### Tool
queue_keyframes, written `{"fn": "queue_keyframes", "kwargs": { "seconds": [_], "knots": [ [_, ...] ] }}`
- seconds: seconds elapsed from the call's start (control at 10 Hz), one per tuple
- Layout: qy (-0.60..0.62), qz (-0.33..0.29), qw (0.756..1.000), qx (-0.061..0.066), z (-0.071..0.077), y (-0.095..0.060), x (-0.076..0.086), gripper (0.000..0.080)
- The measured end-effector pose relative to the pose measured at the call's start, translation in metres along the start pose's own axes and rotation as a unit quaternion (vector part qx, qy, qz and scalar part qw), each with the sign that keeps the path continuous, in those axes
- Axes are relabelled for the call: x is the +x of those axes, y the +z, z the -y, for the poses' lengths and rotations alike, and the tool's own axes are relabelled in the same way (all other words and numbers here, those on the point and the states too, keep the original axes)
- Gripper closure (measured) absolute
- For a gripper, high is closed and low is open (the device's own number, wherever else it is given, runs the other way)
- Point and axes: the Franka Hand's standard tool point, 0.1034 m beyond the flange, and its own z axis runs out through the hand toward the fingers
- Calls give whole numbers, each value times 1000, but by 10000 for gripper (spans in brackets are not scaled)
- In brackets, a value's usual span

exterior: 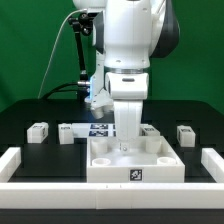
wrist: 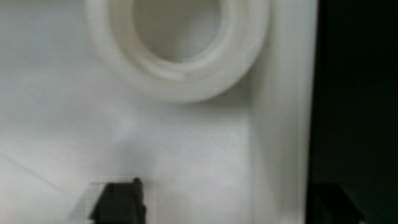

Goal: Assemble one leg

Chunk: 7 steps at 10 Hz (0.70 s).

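The large white square panel (exterior: pixel 135 160) lies at the front middle against the front wall. My gripper (exterior: pixel 127 132) is down at the panel's back edge. In the wrist view the panel (wrist: pixel 107 130) fills the left and middle of the picture, with a round corner hole (wrist: pixel 178 45) close ahead. My gripper (wrist: pixel 228 200) has its dark fingertips (wrist: pixel 121 203) wide apart, with the panel's edge wall between them. Small white tagged legs lie behind the panel: two at the exterior view's left (exterior: pixel 38 130) (exterior: pixel 66 132), one beside my gripper (exterior: pixel 151 130) and one at the right (exterior: pixel 185 133).
The marker board (exterior: pixel 98 128) lies behind the panel, just to the exterior view's left of my gripper. Low white walls run along the left (exterior: pixel 10 158), right (exterior: pixel 212 160) and front (exterior: pixel 110 193) of the black table.
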Motion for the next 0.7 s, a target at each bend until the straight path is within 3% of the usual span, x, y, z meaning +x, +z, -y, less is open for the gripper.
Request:
{"fn": "queue_keyframes", "kwargs": {
  "seconds": [0.2, 0.3, 0.4, 0.7],
  "knots": [
    [0, 0, 1000, 0, 0, 0, 0, 651],
    [0, 0, 1000, 0, 0, 0, 0, 651],
    [0, 0, 1000, -3, -1, -1, 0, 740],
    [1, -1, 1000, -6, -3, -1, 0, 740]
  ]
}}
